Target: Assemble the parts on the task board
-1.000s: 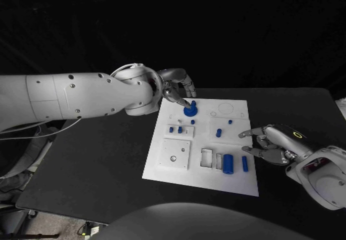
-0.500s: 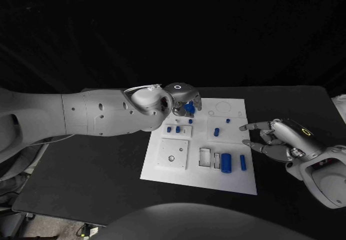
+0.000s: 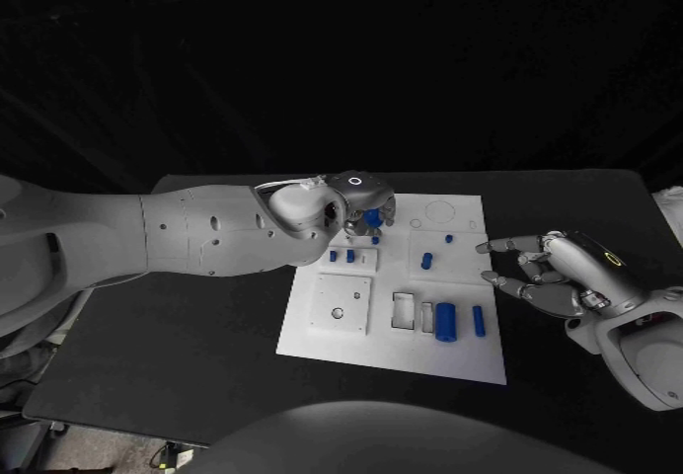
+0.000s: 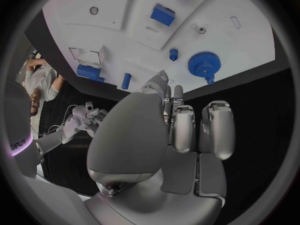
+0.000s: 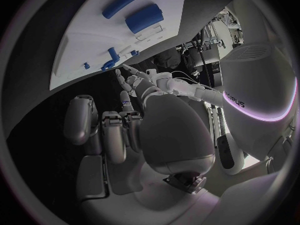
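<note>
The white task board (image 3: 373,326) lies mid-table. A blue gear (image 3: 373,216) sits at its far left corner, also plain in the left wrist view as gear (image 4: 204,63). My left hand (image 3: 359,196) hovers right at that gear, largely hidden behind its own wrist; its fingers (image 4: 181,122) are bent and hold nothing. Small blue pegs (image 3: 427,261) stand mid-board. A thick blue cylinder (image 3: 448,322) and a slimmer one (image 3: 480,320) lie near the front right. My right hand (image 3: 548,273) floats off the board's right edge, fingers spread, empty.
The board (image 4: 125,32) has a square plate with a hole (image 3: 343,302) and two rectangular slots (image 3: 406,310) at its front. Black table (image 3: 186,326) surrounds the board, with free room left and front. My bulky left forearm (image 3: 186,237) crosses the table's left side.
My left hand has drawn in over the gear's corner, no longer touching the gear's knob with a fingertip, and its forearm now covers more. The right hand has drawn back slightly from the board.
</note>
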Robot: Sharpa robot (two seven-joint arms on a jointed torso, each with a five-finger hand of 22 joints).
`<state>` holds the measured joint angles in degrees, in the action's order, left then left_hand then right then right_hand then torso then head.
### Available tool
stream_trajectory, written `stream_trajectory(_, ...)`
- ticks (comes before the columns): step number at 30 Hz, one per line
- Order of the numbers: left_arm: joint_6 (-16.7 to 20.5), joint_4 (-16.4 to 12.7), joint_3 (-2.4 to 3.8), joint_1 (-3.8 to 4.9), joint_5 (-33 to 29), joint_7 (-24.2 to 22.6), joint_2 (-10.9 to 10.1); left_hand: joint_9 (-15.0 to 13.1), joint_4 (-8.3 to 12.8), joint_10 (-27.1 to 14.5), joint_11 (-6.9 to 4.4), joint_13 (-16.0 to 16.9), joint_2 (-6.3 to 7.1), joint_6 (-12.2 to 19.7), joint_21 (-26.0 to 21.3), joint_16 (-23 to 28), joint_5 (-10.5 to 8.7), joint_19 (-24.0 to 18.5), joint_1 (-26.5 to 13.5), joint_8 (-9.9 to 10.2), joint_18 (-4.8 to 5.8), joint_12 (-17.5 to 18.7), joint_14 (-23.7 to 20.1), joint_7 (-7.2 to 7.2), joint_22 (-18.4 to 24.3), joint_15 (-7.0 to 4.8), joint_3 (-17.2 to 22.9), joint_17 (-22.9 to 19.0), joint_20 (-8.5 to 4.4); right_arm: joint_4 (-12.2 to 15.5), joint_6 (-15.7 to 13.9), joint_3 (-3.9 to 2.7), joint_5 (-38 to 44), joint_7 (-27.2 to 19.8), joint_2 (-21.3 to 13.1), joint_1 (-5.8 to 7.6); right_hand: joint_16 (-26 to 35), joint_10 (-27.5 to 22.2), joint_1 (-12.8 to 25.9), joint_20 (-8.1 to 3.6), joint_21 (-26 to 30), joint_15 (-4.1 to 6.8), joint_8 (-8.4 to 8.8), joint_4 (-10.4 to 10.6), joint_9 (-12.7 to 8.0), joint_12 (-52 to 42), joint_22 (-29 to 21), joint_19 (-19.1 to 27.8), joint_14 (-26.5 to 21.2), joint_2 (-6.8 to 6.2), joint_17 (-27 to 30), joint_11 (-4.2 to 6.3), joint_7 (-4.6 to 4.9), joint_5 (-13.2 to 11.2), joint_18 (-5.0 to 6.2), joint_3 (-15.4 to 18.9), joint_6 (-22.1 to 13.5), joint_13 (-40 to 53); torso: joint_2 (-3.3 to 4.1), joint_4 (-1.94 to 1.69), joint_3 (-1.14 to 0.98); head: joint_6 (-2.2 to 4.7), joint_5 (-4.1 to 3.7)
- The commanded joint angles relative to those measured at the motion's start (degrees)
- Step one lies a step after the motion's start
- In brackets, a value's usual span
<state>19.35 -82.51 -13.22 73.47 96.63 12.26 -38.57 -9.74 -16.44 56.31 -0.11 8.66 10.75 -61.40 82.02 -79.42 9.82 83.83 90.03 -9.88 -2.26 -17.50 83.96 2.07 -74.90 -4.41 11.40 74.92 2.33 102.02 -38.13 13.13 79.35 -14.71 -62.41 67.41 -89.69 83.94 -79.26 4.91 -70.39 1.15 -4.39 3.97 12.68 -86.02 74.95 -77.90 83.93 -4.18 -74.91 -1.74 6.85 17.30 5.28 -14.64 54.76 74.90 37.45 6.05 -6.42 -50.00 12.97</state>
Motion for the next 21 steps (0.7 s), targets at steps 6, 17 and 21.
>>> stream_trajectory(6, -2.25, 0.35, 0.05, -0.66, 1.08, 2.10, 0.29, 0.08, -0.18, 1.64, 0.18, -0.35, 0.30, -0.50, -0.30, 0.16, -0.91, 2.46, -2.53, -0.11, 0.31, -0.49, 3.25, 0.18, -12.50, -0.13, -0.01, 2.13, -0.38, -0.38, 0.25, 0.01, -0.89, -1.21, 0.05, -0.01, -0.31, 2.93, 0.54, -0.03, -0.18, 0.47, -0.31, 0.32, 0.15, -0.39, 9.44, -0.49, 6.07, -0.10, -15.09, 0.23, -0.11, 0.36, -0.96, 0.06, 0.43, 10.20, 0.03, -0.02, -0.01, 0.00, -0.18)
stream_trajectory(17, -2.59, 0.80, 0.05, -1.14, 0.42, 2.10, 0.59, 0.24, 0.01, 2.79, 0.23, -0.29, -0.01, -0.38, -0.41, 0.18, -0.23, 2.44, -3.23, 0.13, 0.30, -1.04, 3.24, 0.23, -12.48, -0.08, 0.32, 1.99, -0.34, -0.78, 1.13, 0.01, -0.90, -0.87, 0.17, -0.01, -0.31, 2.86, 0.64, -0.03, -0.11, 0.44, -0.48, 0.42, 0.33, -0.32, 9.41, -0.44, 6.07, -0.07, -15.09, 0.18, -0.14, 0.29, -0.95, 0.11, 0.72, 10.11, -0.01, 0.01, -0.02, 0.00, 0.06)
stream_trajectory(21, -2.73, 1.04, 0.05, -1.51, 0.37, 2.08, 0.64, 0.27, 0.07, 2.93, 0.23, -0.28, -0.07, -0.35, -0.48, 0.22, 0.08, 2.41, -3.11, 0.18, 0.28, -1.10, 3.22, 0.25, -12.46, -0.08, 0.50, 1.93, -0.34, -0.87, 1.46, 0.01, -0.90, -0.74, 0.21, -0.01, -0.31, 2.84, 0.69, -0.03, -0.05, 0.41, -0.59, 0.46, 0.43, -0.30, 9.39, -0.40, 6.07, -0.06, -15.09, 0.14, -0.16, 0.26, -0.94, 0.13, 0.90, 10.08, 0.02, -0.01, -0.02, 0.00, -0.07)
